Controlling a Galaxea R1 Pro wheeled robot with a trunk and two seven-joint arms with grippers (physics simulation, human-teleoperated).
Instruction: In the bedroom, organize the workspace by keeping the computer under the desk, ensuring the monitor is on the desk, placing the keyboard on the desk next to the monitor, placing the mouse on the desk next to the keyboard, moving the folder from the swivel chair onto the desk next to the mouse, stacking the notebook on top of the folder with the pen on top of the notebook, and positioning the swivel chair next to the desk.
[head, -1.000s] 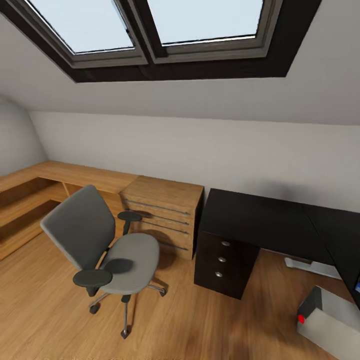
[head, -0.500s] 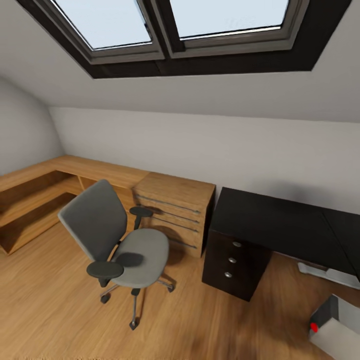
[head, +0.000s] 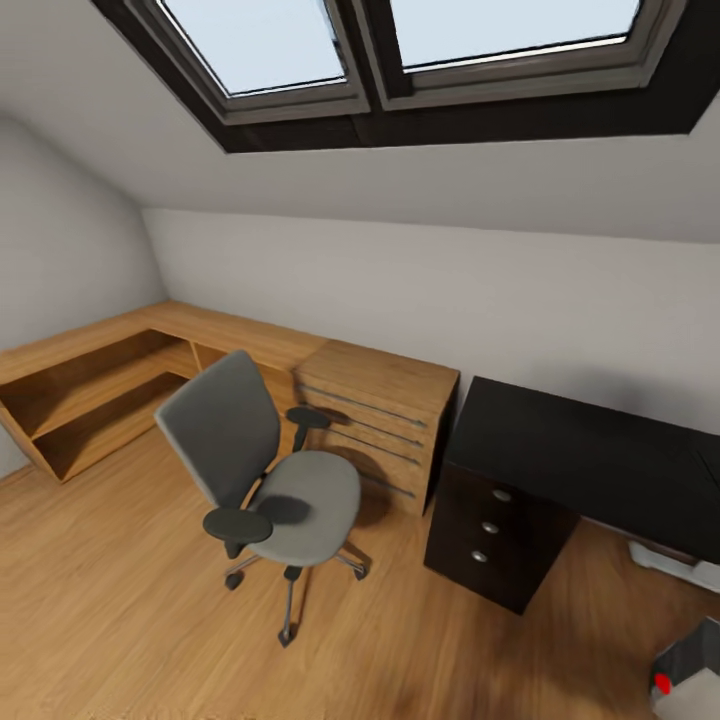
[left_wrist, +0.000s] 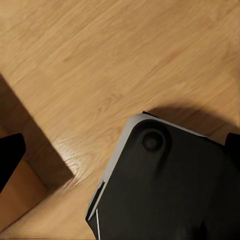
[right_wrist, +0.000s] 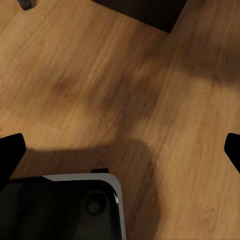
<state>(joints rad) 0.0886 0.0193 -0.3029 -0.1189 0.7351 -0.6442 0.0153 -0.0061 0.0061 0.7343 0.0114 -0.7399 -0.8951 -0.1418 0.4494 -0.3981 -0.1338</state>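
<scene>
The swivel chair (head: 268, 482), grey with black armrests and a chrome star base, stands on the wood floor in the head view, left of the desk. Its seat bears only an armrest's shadow. The black desk (head: 590, 450) runs off to the right, its drawer unit (head: 492, 528) with round silver knobs nearest the chair. A corner of the grey computer (head: 693, 672) with its red light sits on the floor at the lower right. In the wrist views my left gripper (left_wrist: 120, 150) and right gripper (right_wrist: 120, 150) hang open over the floor, holding nothing.
A wooden dresser (head: 382, 420) with bar handles stands between chair and desk. Low wooden shelving (head: 90, 390) runs along the left wall. Sloped walls and a dark-framed skylight (head: 400, 60) rise behind. My dark base (left_wrist: 170, 190) shows below the left gripper.
The whole head view has shifted right, so the camera has turned left: more shelving shows and the computer has slid toward the corner. Chair, dresser and desk keep their places.
</scene>
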